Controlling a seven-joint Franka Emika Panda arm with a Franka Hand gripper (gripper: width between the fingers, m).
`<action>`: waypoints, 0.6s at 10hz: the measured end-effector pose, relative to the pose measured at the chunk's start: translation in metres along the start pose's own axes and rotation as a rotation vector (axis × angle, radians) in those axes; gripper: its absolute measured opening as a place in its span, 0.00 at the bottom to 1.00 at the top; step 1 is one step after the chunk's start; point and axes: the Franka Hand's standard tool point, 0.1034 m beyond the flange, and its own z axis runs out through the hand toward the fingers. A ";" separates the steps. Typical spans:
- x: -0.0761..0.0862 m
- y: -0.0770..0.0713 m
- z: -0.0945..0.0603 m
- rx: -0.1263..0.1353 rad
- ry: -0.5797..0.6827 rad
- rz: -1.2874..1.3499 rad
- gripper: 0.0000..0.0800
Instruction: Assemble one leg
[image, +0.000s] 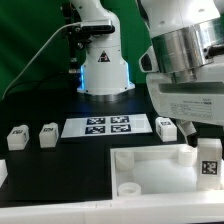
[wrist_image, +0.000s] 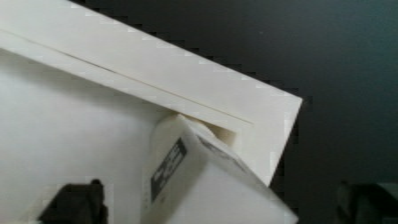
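A white leg (image: 209, 158) with a black-and-white tag stands at the corner of the white tabletop (image: 150, 178) on the exterior view's right. My gripper (image: 205, 138) hangs right over it. In the wrist view the leg (wrist_image: 214, 175) rises, tilted, from the corner of the tabletop (wrist_image: 89, 110) between my two dark fingertips (wrist_image: 71, 202). My gripper (wrist_image: 217, 208) is open, with a gap showing on each side of the leg. Three more legs lie on the black table: two on the exterior view's left (image: 17, 137), (image: 48, 134), and one behind the tabletop (image: 166, 127).
The marker board (image: 108, 126) lies flat behind the tabletop in the middle. The robot's white base (image: 103, 70) stands at the back, with a cable running off to the exterior view's left. A round hole (image: 128, 188) shows in the tabletop's near left corner.
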 end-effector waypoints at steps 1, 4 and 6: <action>0.000 0.000 0.000 0.000 0.000 0.000 0.81; 0.000 0.000 0.000 -0.001 0.000 0.000 0.81; 0.000 0.000 0.001 -0.001 0.000 0.000 0.81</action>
